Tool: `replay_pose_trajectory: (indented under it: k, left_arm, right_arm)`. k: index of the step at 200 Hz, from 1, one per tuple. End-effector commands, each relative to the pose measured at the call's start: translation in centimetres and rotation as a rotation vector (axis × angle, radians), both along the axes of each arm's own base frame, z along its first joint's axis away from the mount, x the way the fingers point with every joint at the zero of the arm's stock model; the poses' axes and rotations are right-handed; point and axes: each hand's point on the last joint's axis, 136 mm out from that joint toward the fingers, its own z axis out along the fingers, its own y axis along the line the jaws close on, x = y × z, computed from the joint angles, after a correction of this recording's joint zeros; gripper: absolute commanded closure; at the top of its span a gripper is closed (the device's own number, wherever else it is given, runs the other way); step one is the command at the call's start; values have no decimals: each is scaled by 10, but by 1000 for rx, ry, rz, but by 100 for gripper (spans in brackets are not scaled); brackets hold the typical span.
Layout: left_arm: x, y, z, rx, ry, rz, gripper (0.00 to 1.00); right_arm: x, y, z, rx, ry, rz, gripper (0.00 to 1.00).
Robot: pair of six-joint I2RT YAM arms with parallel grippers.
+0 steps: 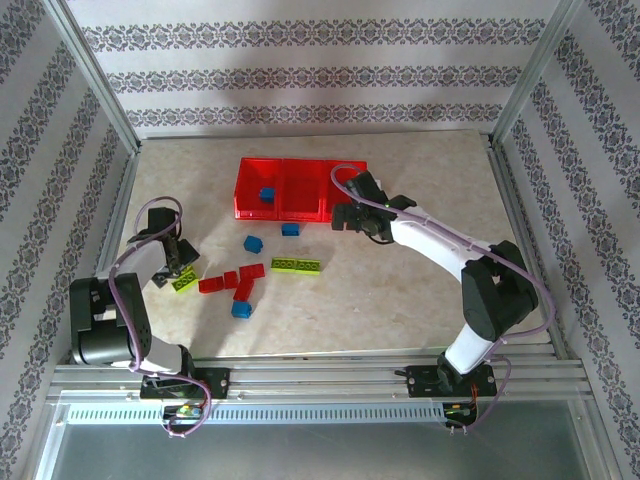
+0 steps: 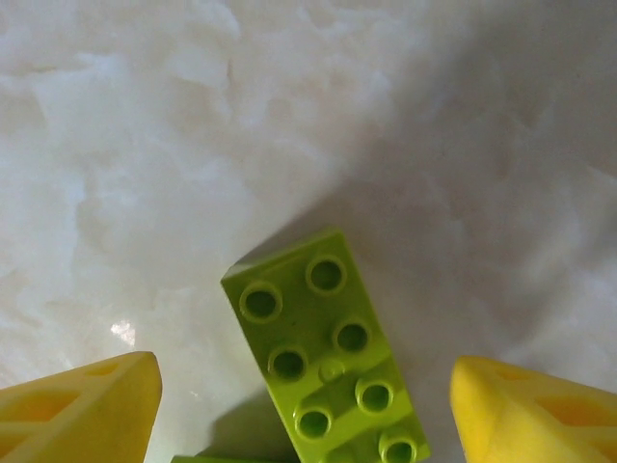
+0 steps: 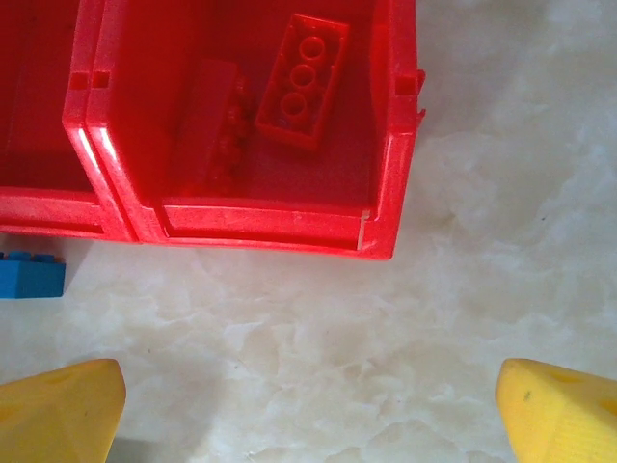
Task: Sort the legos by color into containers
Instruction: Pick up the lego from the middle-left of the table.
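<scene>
Between parted left jaws — lime brick (image 2: 326, 359), untouched; right jaws wide, empty

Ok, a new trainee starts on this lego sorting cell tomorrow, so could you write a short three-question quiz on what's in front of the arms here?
1. True or false: the left hand is touching the lime green brick.
2. Which colour is the brick in the tray's left compartment? A red, B blue, C green.
3. How many blue bricks lie on the table outside the tray?
Key: 1 false, its fingers stand apart either side; 2 B; 3 three.
</scene>
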Motion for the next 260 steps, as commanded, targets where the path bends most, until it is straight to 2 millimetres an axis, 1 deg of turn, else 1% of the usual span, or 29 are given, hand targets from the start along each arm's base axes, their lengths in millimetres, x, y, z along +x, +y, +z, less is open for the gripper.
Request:
replay_pose_trajectory:
  k: [1,29,53,79,104,129,153,171,180,191,203,239,260]
  left_arm:
    - [4,3,-3,-13,16,-11,22]
    - [10,0,-14,-47,17,-14,24]
    - [14,-4,-23,-77,17,-18,28]
    - [18,-8,-29,-106,15,-23,37]
    - [21,-12,-31,-131,5,-24,48]
    - [21,-16,-30,-150,-16,-19,54]
    - [23,-18,-23,-160,-50,-16,58]
    - [28,-20,-14,-168,-97,-18,60]
    - [31,-22,-9,-174,-125,-24,62]
    - [37,-26,-2,-174,-157,-38,66]
    - [44,-31,6,-178,-200,-50,68]
    - [71,-51,30,-220,-348,-71,68]
    - [86,-65,49,-223,-413,-115,69]
  right_arm:
    - [-2,-1,4,-2,-18,-18,2]
    - [-3,0,2,0,-11,-19,2]
    - [-3,1,2,0,-11,-21,2]
    - [-4,1,3,0,-12,-24,2]
    - [-5,0,2,-2,-12,-33,2]
    - [-5,-1,3,-2,-13,-39,2]
    - [-6,-2,1,-7,-11,-42,2]
    - [-6,-1,1,-11,-16,-41,2]
    - [-7,-1,0,-15,-15,-41,2]
    - [-7,-1,0,-15,-16,-43,2]
    - [-7,0,-1,-14,-18,-46,2]
    - [-7,6,-2,-2,-16,-43,2]
    - [-8,7,-3,1,-13,-44,2]
